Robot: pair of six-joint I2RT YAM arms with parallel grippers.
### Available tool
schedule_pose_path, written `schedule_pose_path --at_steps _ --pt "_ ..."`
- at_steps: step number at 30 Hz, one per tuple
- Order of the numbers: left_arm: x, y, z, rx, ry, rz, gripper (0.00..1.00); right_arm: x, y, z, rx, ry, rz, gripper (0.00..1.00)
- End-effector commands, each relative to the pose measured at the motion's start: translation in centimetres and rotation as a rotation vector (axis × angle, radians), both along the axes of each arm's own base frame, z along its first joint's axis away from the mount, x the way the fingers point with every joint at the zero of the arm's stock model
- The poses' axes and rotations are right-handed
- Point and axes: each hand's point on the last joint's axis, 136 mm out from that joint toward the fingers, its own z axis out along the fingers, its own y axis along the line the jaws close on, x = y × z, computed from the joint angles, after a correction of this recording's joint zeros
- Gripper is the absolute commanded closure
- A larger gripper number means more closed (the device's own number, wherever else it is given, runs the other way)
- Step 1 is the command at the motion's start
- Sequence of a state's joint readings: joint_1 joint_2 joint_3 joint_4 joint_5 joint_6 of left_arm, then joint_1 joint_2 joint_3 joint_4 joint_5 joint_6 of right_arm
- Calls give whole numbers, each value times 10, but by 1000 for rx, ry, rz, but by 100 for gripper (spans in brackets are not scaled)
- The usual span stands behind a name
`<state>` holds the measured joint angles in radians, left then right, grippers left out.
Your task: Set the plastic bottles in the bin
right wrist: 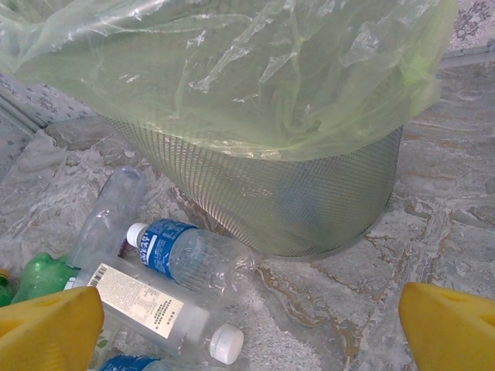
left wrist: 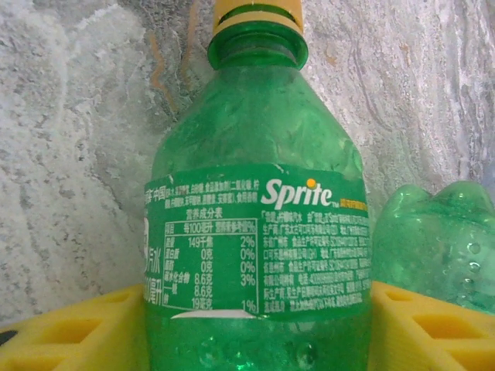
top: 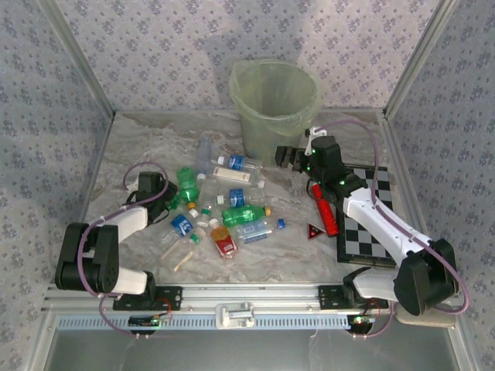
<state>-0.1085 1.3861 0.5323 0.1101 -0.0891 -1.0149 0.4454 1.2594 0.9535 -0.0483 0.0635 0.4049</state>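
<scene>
Plastic bottles (top: 232,202) lie scattered mid-table (top: 139,147), in front of the pale green bin (top: 274,100) standing at the back. Your left gripper (left wrist: 255,309) has its yellow fingers closing on both sides of 1 lying green Sprite bottle (left wrist: 255,232). Your right gripper (right wrist: 251,321) is spread wide, holding nothing, raised and looking down at the bin's base, where a blue-labelled water bottle (right wrist: 189,259) lies.

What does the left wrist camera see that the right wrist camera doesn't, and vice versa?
Left wrist: a green Sprite bottle, yellow-capped, close up, the left tool closing on it. Right wrist: the bin with its crinkled liner, a blue-labelled clear bottle lying before it, the right tool open. Both: yellow fingers at the bottom corners and the marbled table.
</scene>
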Motion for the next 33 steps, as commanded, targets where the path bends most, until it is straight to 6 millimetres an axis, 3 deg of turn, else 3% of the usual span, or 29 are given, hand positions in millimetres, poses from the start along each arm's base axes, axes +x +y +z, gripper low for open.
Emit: schedule_pose_path --at_steps 1,8,14,19,23,28,33 --pt "7 -3 9 -6 -38 -16 37 2 -3 1 14 0 -21 0" --pt "7 -2 18 6 -62 -26 40 2 -4 2 19 -3 -22 0" --pt "10 -2 46 40 -134 -60 42 2 -5 0 20 1 -28 0" --pt "14 -5 95 94 -261 -126 43 2 -6 -1 27 1 -32 0" --pt "18 -20 143 113 -384 -227 43 4 -5 -4 34 4 -33 0" --pt "27 -52 207 108 -558 -390 43 5 -2 -6 49 8 -24 0" --pt "36 -99 269 100 -694 -574 43 4 1 -10 55 21 -14 0"
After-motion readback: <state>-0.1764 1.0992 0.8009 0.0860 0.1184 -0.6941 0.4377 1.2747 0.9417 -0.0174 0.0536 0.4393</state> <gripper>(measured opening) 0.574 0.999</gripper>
